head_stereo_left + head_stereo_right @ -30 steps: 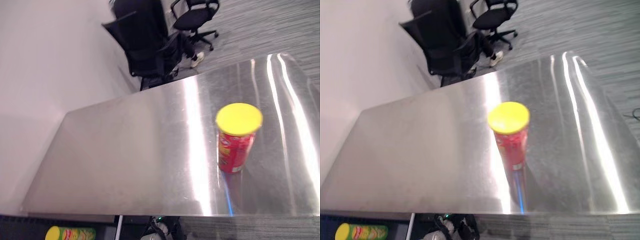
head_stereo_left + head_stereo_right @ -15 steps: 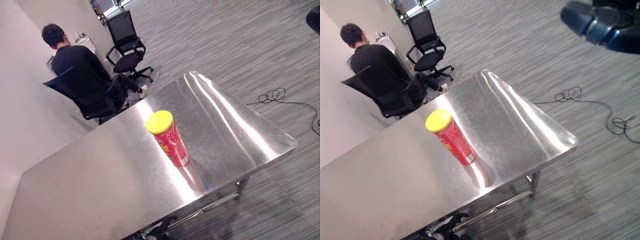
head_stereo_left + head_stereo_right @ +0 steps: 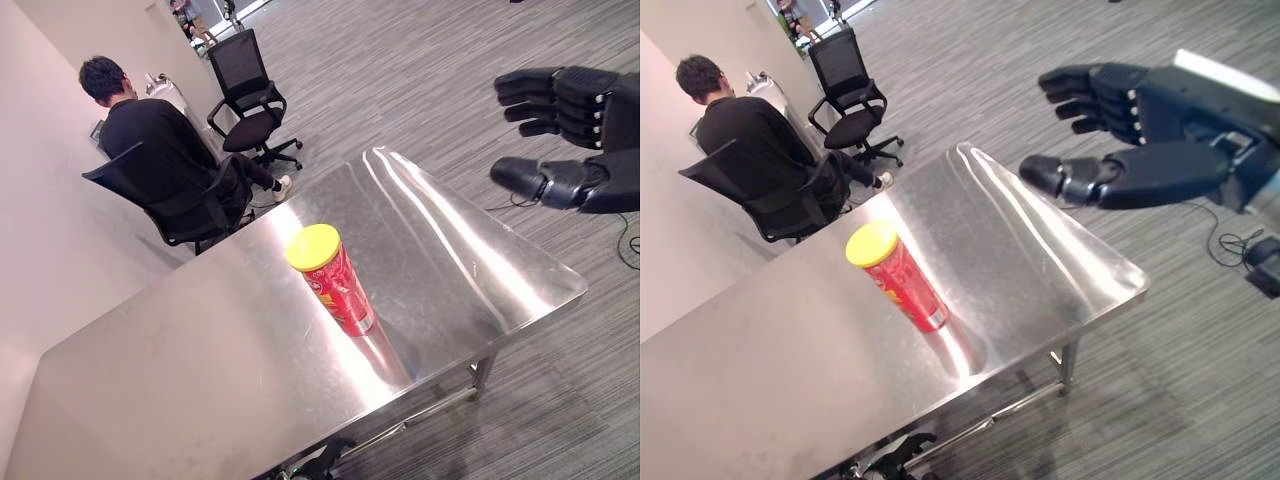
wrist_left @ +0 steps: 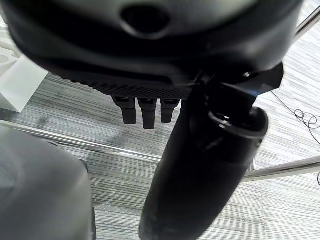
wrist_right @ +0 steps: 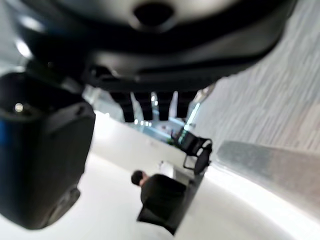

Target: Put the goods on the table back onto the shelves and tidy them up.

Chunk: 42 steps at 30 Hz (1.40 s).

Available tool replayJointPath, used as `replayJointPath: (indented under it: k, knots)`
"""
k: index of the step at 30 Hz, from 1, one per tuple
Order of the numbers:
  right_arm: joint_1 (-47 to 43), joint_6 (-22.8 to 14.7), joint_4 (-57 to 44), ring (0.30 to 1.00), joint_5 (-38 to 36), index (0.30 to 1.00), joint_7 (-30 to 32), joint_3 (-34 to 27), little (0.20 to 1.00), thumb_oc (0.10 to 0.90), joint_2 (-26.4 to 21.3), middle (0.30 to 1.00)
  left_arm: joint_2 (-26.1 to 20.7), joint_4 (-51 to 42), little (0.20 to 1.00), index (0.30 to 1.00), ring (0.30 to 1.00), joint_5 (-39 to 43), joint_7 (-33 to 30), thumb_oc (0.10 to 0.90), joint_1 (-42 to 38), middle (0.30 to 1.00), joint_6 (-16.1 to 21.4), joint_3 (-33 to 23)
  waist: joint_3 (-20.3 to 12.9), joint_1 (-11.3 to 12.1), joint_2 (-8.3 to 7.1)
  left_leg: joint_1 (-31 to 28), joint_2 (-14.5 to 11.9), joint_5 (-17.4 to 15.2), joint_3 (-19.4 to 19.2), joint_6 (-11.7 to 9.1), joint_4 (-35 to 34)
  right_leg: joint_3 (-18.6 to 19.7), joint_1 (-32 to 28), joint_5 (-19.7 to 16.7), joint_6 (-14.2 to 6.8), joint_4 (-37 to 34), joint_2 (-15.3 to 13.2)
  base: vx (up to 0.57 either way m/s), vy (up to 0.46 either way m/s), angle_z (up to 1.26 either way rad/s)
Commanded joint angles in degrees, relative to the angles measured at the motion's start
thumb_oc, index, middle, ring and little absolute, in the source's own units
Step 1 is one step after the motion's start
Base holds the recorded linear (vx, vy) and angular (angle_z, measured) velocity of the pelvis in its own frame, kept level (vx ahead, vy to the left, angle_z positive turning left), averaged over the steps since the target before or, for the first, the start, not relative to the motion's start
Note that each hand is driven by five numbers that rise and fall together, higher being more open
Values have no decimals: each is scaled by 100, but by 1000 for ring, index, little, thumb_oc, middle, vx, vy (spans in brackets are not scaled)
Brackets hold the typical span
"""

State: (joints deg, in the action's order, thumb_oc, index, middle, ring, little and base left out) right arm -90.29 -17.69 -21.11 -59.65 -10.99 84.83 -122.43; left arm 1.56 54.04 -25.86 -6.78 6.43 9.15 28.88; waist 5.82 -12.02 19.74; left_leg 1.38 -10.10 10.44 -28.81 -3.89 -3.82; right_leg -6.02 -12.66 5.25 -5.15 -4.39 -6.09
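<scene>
right hand (image 3: pixel 1140 150) newly lowered at 2 o'clock, fingers relaxed, empty; light, stiff crisp can (image 3: pixel 333 280) suits mid-body grasp; left hand (image 4: pixel 200 150) uncurled.

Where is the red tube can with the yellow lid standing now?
The red tube can with the yellow lid stands upright mid-table on the steel table, left of the right hand.

glossy steel table (image 3: pixel 470 260) (mirror-bright), ribbed carpet (image 3: pixel 430 70)
</scene>
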Motion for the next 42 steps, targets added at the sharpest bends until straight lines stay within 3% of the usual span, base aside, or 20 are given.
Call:
replayJointPath:
  k: [1,3,12,17,24,42]
  knots:
    - [-573,-495,-599,900,208,900,210,-461,900,800,-346,900,1188,232,900,900,900,-14,-57,800,-849,900,283,316,-501,187,559,-49,-1184,566,109,-712,168,-414,307,-18,14,187,526,2,-17,6]
    - [-647,-520,-607,900,314,900,229,-461,900,800,-329,900,1196,260,900,900,900,-26,-54,800,-890,900,283,353,-533,231,569,-102,-1157,479,223,-772,123,-348,260,48,2,166,529,26,-3,1]
    - [-766,-630,-647,900,755,900,345,-461,900,800,7,900,1293,357,900,900,900,-63,-33,800,-1070,900,301,432,-470,408,653,-43,-1150,523,179,-686,159,-495,248,-1,24,176,525,-15,-5,6]
    - [-499,-647,-784,900,1176,900,362,-461,900,800,417,900,1297,437,900,900,900,-88,-39,800,-1182,900,307,335,-435,371,603,-35,-1079,460,246,-658,150,-576,198,10,14,168,512,7,12,4]
    - [-336,-636,-915,900,1373,900,311,-461,900,800,539,900,1289,440,900,900,900,-116,-36,800,-1184,900,322,292,-438,345,583,-16,-1065,444,300,-655,165,-623,166,24,22,152,519,-2,-3,3]
    - [216,-700,-628,900,1896,900,701,-461,900,800,1317,900,1621,405,900,900,900,-157,-103,800,-1261,900,306,87,-378,269,945,29,-996,349,473,-611,244,-716,65,99,47,175,508,3,-1,3]
